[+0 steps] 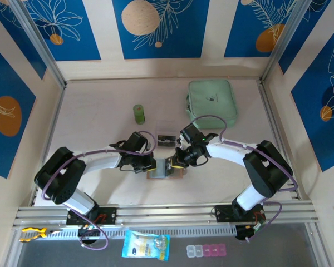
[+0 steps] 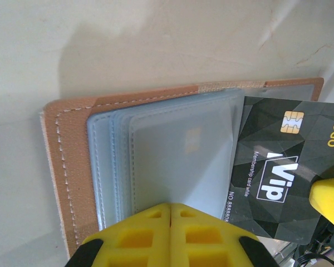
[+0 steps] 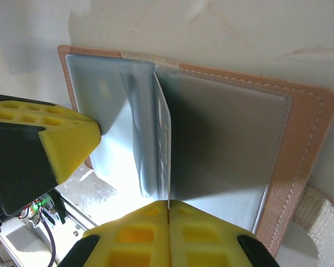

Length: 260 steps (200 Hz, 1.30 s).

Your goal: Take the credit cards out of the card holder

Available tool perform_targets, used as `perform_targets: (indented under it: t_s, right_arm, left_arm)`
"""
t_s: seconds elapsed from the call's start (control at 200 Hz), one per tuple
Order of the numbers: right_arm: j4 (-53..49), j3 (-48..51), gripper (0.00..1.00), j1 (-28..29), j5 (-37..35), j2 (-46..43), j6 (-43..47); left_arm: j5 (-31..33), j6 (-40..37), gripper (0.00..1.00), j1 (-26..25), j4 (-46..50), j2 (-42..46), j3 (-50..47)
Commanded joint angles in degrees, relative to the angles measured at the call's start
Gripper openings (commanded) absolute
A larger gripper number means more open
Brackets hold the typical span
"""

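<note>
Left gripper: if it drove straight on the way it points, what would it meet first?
The grey pockets of the card holder. The shut left gripper seems to rest its tips on them, though depth is hard to judge; the table lies just beneath.

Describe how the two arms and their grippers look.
The left arm and right arm have black joints and white shells, with purple cables looped alongside; a green light sits near the right wrist. The left gripper and right gripper have yellow, grid-moulded fingers on black mounts.
</note>
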State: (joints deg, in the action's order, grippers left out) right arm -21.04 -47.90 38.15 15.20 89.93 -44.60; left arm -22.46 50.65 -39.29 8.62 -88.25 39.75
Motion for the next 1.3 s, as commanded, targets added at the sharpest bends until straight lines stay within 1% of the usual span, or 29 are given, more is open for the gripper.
perform_targets:
  t_s: [0.0, 0.13, 0.315, 0.395, 0.545, 0.64, 0.715, 0.795, 0.87, 0.945, 1.125, 1.295]
  right_arm:
    - [-1.5, -1.1, 0.07, 0.3, -0.3, -2.2, -0.2]
    - [-5.4, -2.6, 0.06, -0.2, -1.6, -4.4, 3.1]
    - [-12.5, -6.6, 0.06, -2.1, -1.4, -5.3, 14.7]
    - [-15.1, -8.8, 0.07, -2.5, -0.4, -5.0, 22.8]
    - [-21.3, -13.9, 0.06, -2.6, -2.1, -3.0, 39.2]
    - [-24.2, -17.0, 0.07, -2.6, -5.1, -1.7, 48.8]
    - [-26.2, -19.6, 0.06, -2.8, -7.1, -0.2, 56.8]
    - [-29.1, -22.7, 0.03, -2.8, -9.2, 1.6, 65.9]
    - [-31.3, -25.9, 0.0, -2.8, -13.0, 3.7, 72.9]
    - [-32.9, -29.3, 0.0, -2.9, -16.4, 5.9, 77.6]
    - [-38.8, -38.3, 0.0, -3.2, -19.8, 12.1, 86.4]
    - [-42.6, -47.6, 0.0, -3.6, -18.5, 17.6, 89.9]
  left_arm:
    - [0.9, 0.0, 0.0, -0.4, 2.2, -0.4, -0.6]
    - [0.7, 0.1, 0.0, -0.4, 2.5, 0.3, -0.4]
    - [0.5, 1.1, 0.0, -0.4, 1.8, 1.7, -0.1]
    - [0.2, 1.3, 0.0, -0.3, 1.9, 2.2, 0.6]
    - [1.1, 1.1, 0.0, -0.3, 3.6, 3.7, 1.8]
    - [1.8, 0.5, 0.01, -0.1, 4.6, 4.9, 1.9]
    - [2.3, 0.2, 0.03, 0.0, 5.4, 6.1, 1.7]
    - [2.8, 0.0, 0.03, 0.4, 6.2, 7.4, 1.1]
    - [3.3, -0.4, 0.04, 0.9, 6.9, 8.8, 0.5]
    - [3.8, -0.4, 0.04, 1.5, 7.3, 10.4, -0.4]
    - [4.1, -0.5, 0.04, 2.9, 8.4, 13.7, -2.5]
    - [3.9, -0.8, 0.04, 4.4, 9.3, 16.0, -4.3]
